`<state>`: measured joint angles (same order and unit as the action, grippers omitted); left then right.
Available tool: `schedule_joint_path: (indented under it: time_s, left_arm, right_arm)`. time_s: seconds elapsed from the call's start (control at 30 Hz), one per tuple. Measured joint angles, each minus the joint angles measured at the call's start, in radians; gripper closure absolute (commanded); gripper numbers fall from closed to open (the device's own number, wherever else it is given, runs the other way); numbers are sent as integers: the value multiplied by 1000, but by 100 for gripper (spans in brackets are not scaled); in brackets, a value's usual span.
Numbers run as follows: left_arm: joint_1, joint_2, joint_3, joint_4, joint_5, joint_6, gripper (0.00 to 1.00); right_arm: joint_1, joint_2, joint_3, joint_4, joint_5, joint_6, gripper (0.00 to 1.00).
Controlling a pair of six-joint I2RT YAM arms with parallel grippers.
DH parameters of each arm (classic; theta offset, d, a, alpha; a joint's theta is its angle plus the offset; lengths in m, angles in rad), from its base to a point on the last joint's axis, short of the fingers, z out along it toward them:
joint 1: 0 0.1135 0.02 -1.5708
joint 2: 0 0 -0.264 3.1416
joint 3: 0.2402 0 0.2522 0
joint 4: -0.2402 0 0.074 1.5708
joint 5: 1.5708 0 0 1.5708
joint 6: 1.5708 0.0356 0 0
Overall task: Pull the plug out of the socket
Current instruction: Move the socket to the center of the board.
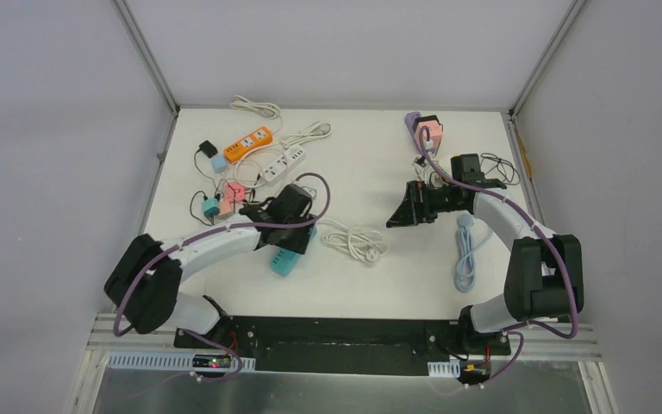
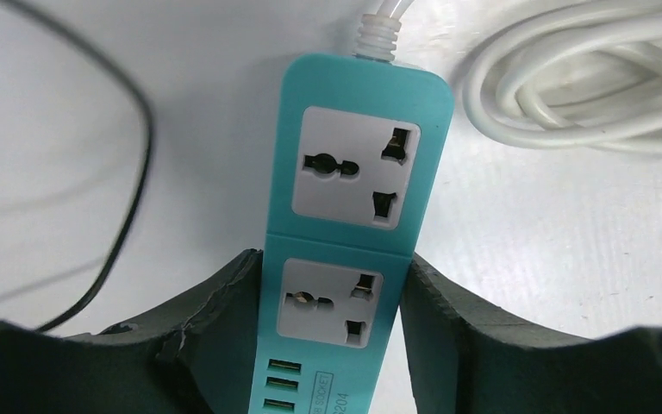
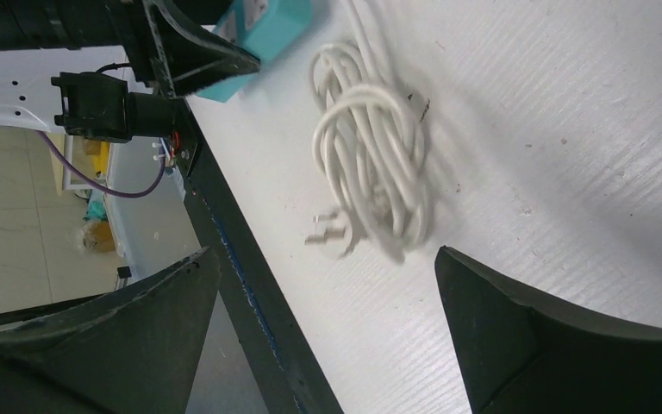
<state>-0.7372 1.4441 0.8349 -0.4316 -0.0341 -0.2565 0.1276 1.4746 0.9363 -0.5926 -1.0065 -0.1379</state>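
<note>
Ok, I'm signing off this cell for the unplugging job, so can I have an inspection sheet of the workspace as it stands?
Surface: white table, no spills seen.
Job's things: teal power strip, both sockets shown by the left wrist camera hold no plug.
Clutter: orange power strip and white power strip at back left; pink adapter at back right.
Grippers: left gripper closed on the teal power strip's sides; right gripper open, holding nothing.
Cables: white coiled cable beside the teal power strip; light blue cable near the right arm.
Surroundings: grey walls; nothing else seen.
</note>
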Motion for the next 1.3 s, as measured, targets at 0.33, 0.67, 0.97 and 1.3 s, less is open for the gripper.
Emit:
schedule_joint_path:
  time_s: [0.33, 0.67, 0.97, 1.3]
  left_arm:
    - [162, -323, -139, -126, -127, -162, 100]
    - [335, -393, -193, -245, -187, -309, 100]
    - [581, -367, -196, -246, -154, -325, 100]
    - [786, -237, -170, -201, -117, -328, 64]
  right_arm:
    - [0, 12, 0, -5, 0, -2, 0]
    - [0, 12, 0, -5, -1, -3, 0]
    - [0, 12, 0, -5, -1, -3, 0]
    - [0, 11, 0, -11, 2, -15, 0]
